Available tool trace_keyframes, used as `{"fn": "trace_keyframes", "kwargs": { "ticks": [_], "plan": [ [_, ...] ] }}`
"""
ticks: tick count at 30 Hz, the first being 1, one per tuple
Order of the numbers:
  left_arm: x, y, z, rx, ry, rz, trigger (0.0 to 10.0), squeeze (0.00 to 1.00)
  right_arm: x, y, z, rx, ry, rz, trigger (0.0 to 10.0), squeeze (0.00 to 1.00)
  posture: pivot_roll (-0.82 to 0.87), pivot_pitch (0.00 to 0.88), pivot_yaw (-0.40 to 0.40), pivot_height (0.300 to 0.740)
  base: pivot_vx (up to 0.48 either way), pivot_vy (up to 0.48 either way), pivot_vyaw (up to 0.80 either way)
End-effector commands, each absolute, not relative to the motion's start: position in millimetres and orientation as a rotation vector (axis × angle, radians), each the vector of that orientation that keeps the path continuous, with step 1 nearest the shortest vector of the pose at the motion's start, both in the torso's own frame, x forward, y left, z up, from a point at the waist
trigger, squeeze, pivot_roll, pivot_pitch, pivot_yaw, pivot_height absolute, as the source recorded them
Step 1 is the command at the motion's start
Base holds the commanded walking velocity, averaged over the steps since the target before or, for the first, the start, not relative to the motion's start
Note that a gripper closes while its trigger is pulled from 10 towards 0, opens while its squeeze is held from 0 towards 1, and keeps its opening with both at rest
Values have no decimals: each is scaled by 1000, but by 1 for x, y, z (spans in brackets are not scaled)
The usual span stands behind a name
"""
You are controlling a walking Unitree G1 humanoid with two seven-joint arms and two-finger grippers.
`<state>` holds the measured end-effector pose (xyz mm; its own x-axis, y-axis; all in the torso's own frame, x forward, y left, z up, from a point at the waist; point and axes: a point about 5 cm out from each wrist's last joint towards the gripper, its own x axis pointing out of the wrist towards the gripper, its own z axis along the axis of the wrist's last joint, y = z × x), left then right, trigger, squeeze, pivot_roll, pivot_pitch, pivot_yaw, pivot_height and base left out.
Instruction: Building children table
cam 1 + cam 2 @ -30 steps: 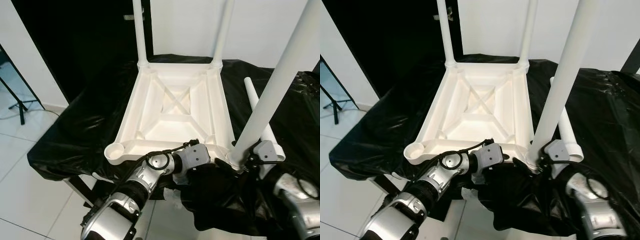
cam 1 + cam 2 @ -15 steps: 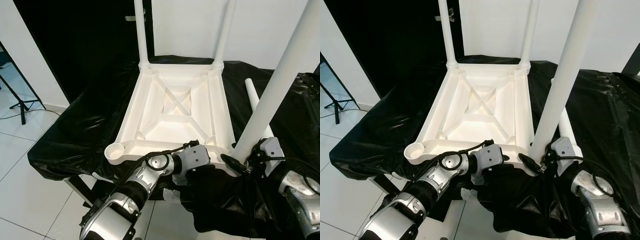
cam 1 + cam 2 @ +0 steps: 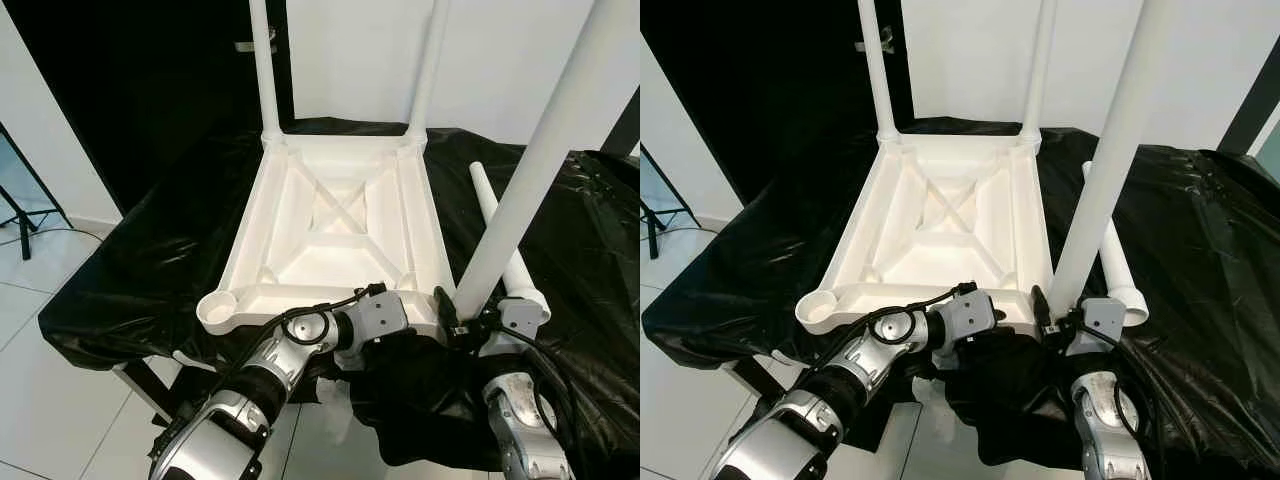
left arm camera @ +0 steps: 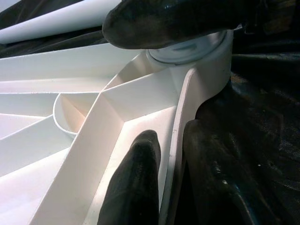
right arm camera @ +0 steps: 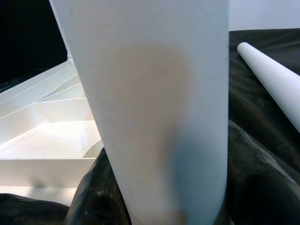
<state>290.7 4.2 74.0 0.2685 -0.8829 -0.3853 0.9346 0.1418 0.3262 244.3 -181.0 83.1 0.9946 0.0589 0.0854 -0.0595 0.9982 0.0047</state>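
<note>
Left gripper (image 4: pixel 171 180) pinches tabletop (image 3: pixel 335 225) rim, right gripper (image 3: pixel 1060 318) clasps third leg (image 3: pixel 520 190) base; advise keeping leg vertical while twisting into corner socket.

Head stereo pair: high, facing forward-down over upturned tabletop (image 3: pixel 335 225) on black sheet (image 3: pixel 130 260); near-identical scene. Left wrist view: very close on tabletop's near rim. Right wrist view: tight against upright leg (image 5: pixel 154 108); shares tabletop ribs with others.
</note>
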Motion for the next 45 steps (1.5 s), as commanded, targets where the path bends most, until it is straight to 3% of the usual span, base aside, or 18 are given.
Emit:
{"fn": "trace_keyframes", "kwargs": {
  "ticks": [1, 2, 3, 4, 5, 7, 8, 11, 12, 24, 40, 41, 42, 45],
  "plan": [
    [275, 20, 35, 578, 316, -1297, 10000, 0, 245, -192, 74, 14, -22, -22, 10000, 0, 239, 0, 1, 740, 0, 0, 0],
    [275, 20, 35, 577, 316, -1298, 10000, 0, 246, -192, 76, 1, -30, -17, 10000, 0, 238, 0, -2, 740, 0, 0, 0],
    [275, 19, 35, 577, 315, -1298, 10000, 0, 247, -194, 79, -17, -41, -22, 10000, 765, 236, 0, -5, 740, 0, 0, 0],
    [276, 18, 35, 577, 314, -1297, 10000, 0, 247, -195, 80, -29, -47, -27, 10000, 765, 235, 0, -6, 740, 0, 0, 0],
    [276, 17, 36, 576, 312, -1296, 10000, 0, 247, -198, 81, -29, -50, -23, 10000, 1000, 234, 0, -9, 740, 0, 0, 0],
    [276, 16, 36, 574, 310, -1295, 10000, 0, 247, -200, 82, -37, -57, -18, 10000, 1000, 232, 0, -10, 740, 0, 0, 0],
    [275, 15, 36, 571, 308, -1295, 10000, 0, 246, -200, 84, -64, -67, 20, 10000, 894, 227, 0, -12, 740, 0, 0, 0],
    [274, 14, 36, 568, 308, -1297, 10000, 0, 246, -198, 85, -84, -73, 40, 10000, 894, 226, 0, -12, 740, 0, 0, 0],
    [273, 13, 35, 566, 308, -1299, 10000, 0, 245, -197, 85, -99, -76, 56, 10000, 0, 222, 0, -14, 740, 0, 0, 0],
    [272, 9, 35, 563, 307, -1307, 10000, 0, 237, -203, 78, -246, -13, 278, 10000, 0, 200, 0, -4, 740, 0, 0, 0],
    [275, 10, 38, 569, 303, -1307, 10000, 0, 243, -209, 83, -257, 5, 369, 10000, 0, 194, 0, -1, 740, 0, 0, 0],
    [275, 9, 38, 568, 303, -1307, 10000, 0, 243, -209, 84, -260, 4, 383, 4431, 0, 192, 0, -3, 740, 0, 0, 0],
    [275, 9, 38, 567, 302, -1307, 10000, 0, 243, -209, 84, -260, 5, 405, 0, 0, 190, 0, -4, 740, 0, 0, 0],
    [275, 7, 38, 563, 299, -1311, 10000, 0, 241, -209, 85, -264, 14, 452, 0, 0, 181, 0, -2, 740, 0, 0, 0]
  ]
}}
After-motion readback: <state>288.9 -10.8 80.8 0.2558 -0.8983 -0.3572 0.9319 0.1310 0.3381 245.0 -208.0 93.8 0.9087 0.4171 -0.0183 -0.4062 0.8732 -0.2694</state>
